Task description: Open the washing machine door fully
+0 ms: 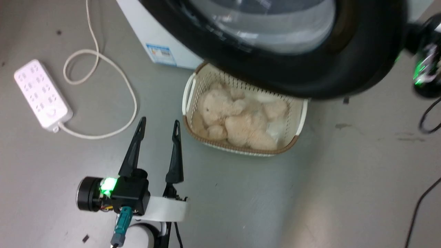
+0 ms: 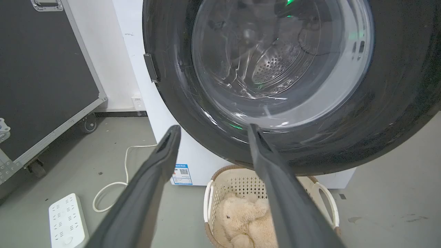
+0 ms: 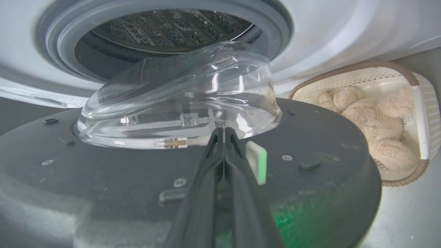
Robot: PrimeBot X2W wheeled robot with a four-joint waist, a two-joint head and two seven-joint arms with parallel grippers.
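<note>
Grey floor (image 1: 241,206). White boxy front-loading washing machine (image 2: 193,162), drum mouth exposed. Its big round glossy black door with the glass bowl centre (image 1: 310,79) stands out over the cream basket (image 1: 187,93). I'd say partway, more swing left. Right claw (image 3: 224,132) pressed together at the bowl's base, inner face. Left claw (image 1: 160,121) spread, idle.

Cream basket (image 1: 304,115) holding plush bear (image 1: 237,120); white power strip (image 1: 41,94), looped cord (image 1: 136,108); black wheeled case (image 2: 41,69).
</note>
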